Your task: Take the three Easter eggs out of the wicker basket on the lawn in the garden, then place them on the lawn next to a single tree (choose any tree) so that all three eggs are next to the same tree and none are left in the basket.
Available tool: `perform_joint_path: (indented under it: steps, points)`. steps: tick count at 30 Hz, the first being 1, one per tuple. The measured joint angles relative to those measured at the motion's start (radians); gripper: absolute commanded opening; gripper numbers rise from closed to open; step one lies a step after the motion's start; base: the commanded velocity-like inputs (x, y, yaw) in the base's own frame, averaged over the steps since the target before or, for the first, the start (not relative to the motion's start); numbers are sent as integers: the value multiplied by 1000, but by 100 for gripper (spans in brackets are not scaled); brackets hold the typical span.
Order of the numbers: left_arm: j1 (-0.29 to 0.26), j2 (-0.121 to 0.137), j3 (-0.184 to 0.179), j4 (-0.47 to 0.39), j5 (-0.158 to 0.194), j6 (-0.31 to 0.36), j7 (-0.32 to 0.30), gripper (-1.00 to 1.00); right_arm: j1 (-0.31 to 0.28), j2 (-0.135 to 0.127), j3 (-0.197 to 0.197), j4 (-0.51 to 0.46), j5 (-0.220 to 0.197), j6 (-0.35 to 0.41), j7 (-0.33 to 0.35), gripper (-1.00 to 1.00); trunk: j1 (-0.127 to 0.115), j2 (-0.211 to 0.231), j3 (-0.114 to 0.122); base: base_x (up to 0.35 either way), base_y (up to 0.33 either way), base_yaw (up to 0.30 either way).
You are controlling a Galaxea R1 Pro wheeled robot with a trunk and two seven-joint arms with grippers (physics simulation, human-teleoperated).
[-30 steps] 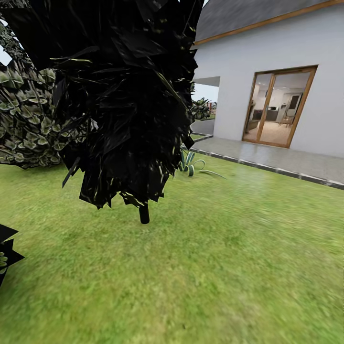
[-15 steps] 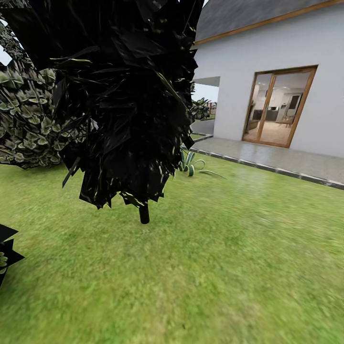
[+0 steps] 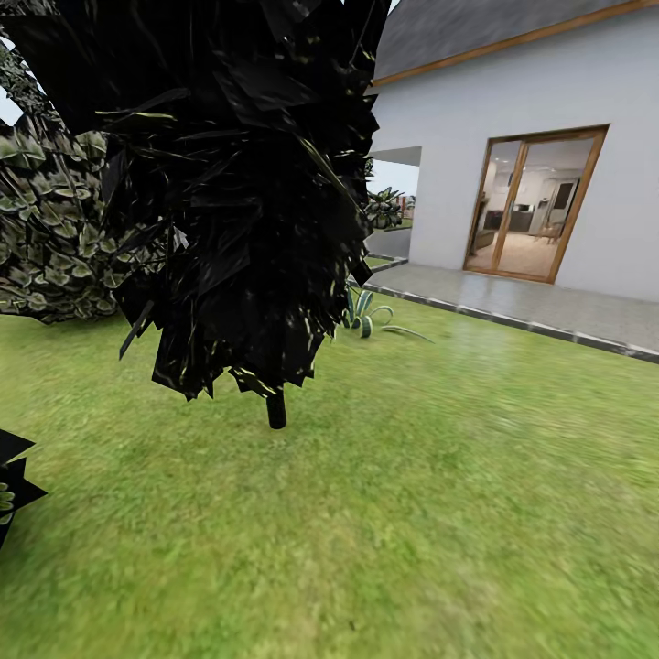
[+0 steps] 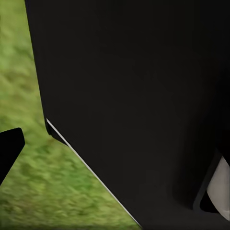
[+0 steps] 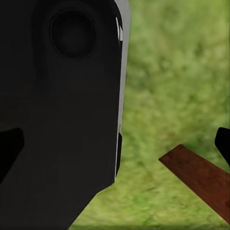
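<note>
The lawn (image 3: 439, 513) spreads wide and green in the head view. The Easter eggs, the wicker basket and the thick grey-brown tree are out of view. In the left wrist view my left gripper (image 4: 115, 153) is open, one black fingertip (image 4: 9, 148) at the picture's edge, with a black part of my own body close in front. My right gripper (image 5: 115, 146) is open too, its fingertips (image 5: 223, 143) far apart and nothing between them, over grass.
A dark narrow cypress-like tree (image 3: 238, 183) with a short black trunk (image 3: 276, 410) stands close ahead on the left. A leafy bush (image 3: 55, 238) lies behind it. The white house (image 3: 531, 91) with a glass door (image 3: 535, 206) and paved terrace (image 3: 549, 307) is at right. A brown wooden plank (image 5: 201, 178) lies on the grass.
</note>
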Motion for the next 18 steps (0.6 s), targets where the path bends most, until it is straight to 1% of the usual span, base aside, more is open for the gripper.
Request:
perform_joint_path:
  steps: [18]
  points:
    - [0, 0, 0, 0, 0, 0, 0, 100, 0, 0, 0, 0, 0, 0, 0, 100, 0, 0, 0, 0, 0, 0]
